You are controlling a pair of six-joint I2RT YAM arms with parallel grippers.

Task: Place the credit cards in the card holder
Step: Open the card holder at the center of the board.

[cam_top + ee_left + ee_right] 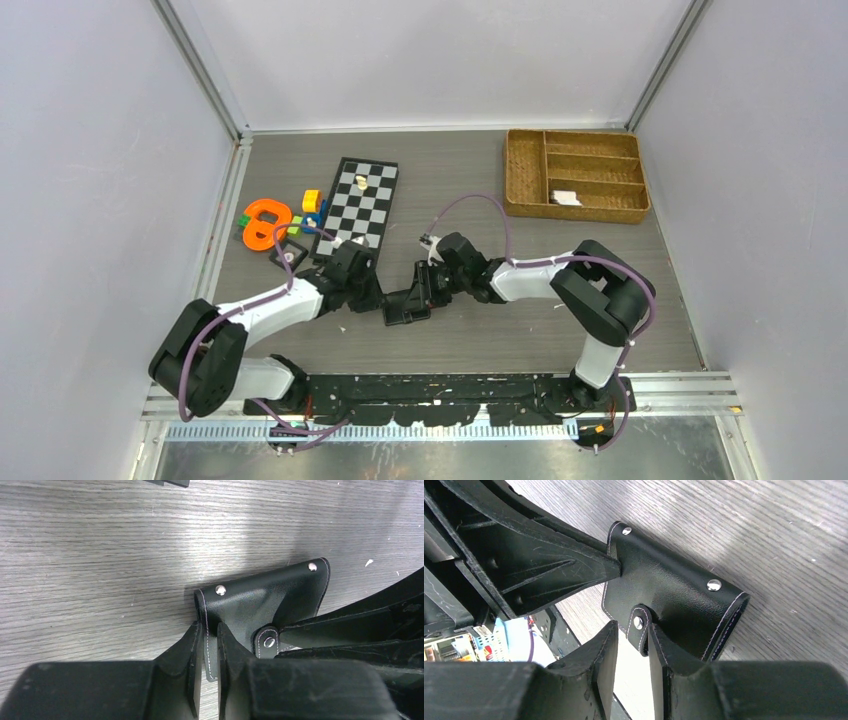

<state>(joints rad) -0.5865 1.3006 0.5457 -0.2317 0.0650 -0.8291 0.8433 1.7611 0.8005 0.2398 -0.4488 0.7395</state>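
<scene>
Meeting at wallet point(405, 306): L claw point(209, 632), R claw point(631, 629)

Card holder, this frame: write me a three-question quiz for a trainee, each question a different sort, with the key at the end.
1. True or false: the card holder lies inside the brown woven tray.
2. What sits between the right gripper's fingers? A) the snap strap B) a chess piece C) an orange ring
3. Which gripper pinches the holder's stitched edge in its own wrist view?
Key: 1 false; 2 A; 3 the left gripper.
</scene>
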